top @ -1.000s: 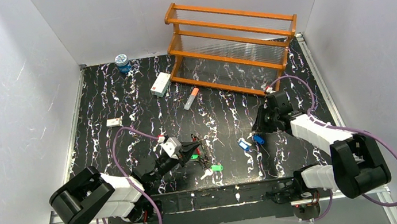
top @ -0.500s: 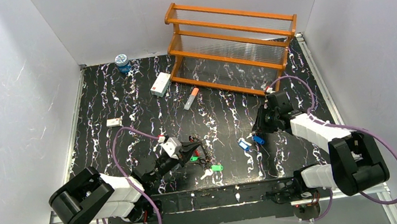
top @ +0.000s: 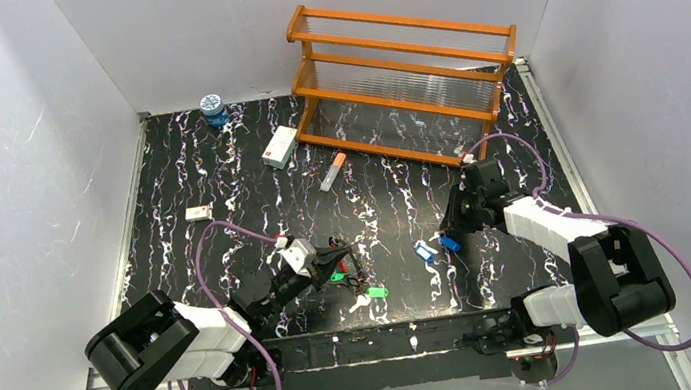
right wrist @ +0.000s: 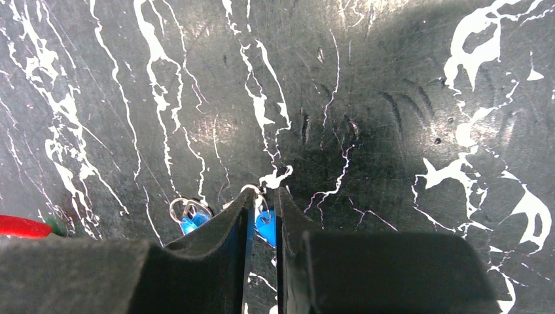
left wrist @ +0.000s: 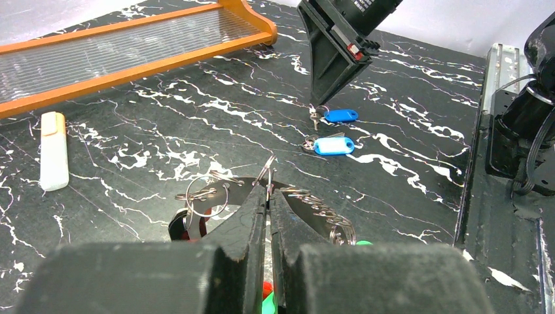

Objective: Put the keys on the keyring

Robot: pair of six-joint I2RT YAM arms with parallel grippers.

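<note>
While left gripper (left wrist: 268, 190) pinches keyring (left wrist: 267, 168), right gripper (right wrist: 264, 194) half-hides blue key (right wrist: 266, 224), grip unclear.

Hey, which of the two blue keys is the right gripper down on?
The darker blue key, on the right arm's side: the right gripper has its tips at that key's ring end. The paler blue key lies free beside it.

We see our left end effector (left wrist: 268, 194) pinched closed on the keyring (left wrist: 313, 205) wire, raised over the counter (left wrist: 163, 131). Beyond lie 2 blue keys (left wrist: 334, 145), the right end effector (left wrist: 319, 108) pointing down at the farther one.
</note>
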